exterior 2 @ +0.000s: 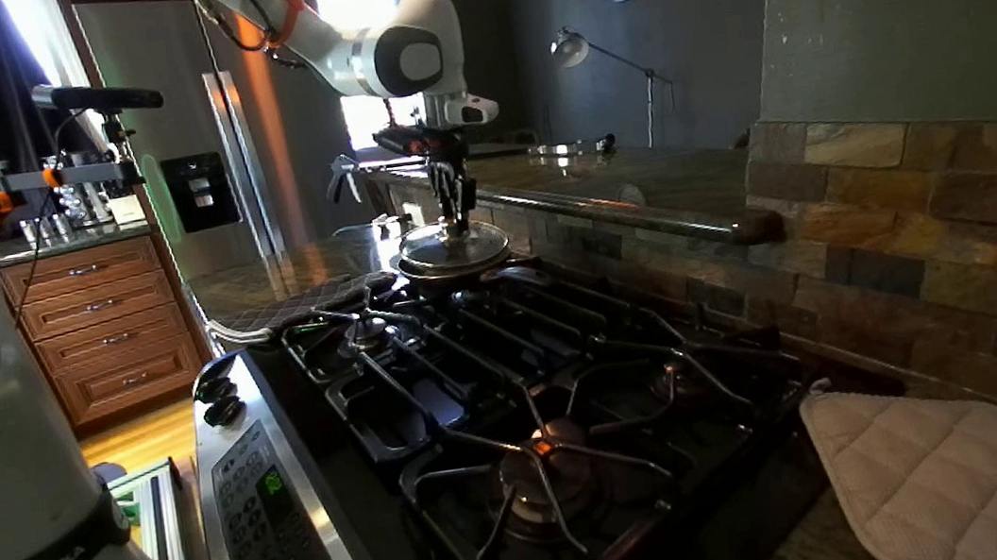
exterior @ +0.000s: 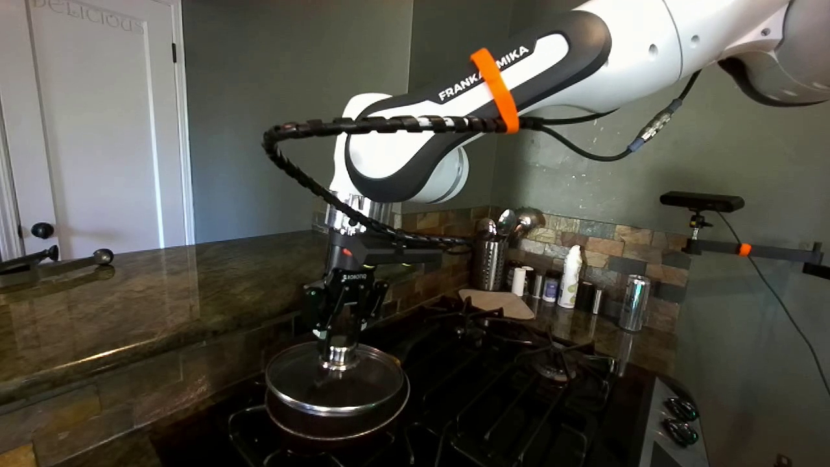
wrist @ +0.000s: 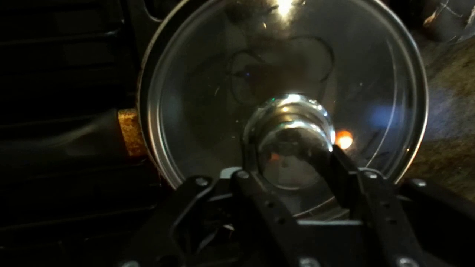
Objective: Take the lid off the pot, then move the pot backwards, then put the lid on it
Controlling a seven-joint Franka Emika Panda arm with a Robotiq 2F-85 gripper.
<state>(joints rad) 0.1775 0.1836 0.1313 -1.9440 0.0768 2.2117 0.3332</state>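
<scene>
The round glass lid (exterior: 298, 384) has a shiny rim and a metal knob (wrist: 291, 111). My gripper (exterior: 340, 345) points down over it, and its two fingers press against opposite sides of the knob in the wrist view (wrist: 292, 150). The pot (exterior: 324, 438) stands on the stove under the lid. A dark band shows between lid rim and pot rim, so the lid looks slightly raised and roughly level. In an exterior view the lid (exterior 2: 433, 248) is above the pot (exterior 2: 451, 276). The pot's dark handle (wrist: 70, 137) points left in the wrist view. The pot's inside is mostly hidden.
Black stove grates (exterior 2: 532, 399) spread beside the pot. A raised stone ledge (exterior 2: 603, 200) runs close along the pot's side. A utensil canister (exterior: 489, 266), a beige potholder (exterior: 496, 303) and several bottles stand at the stove's end. A dark quilted cloth (exterior 2: 311, 305) lies near the pot.
</scene>
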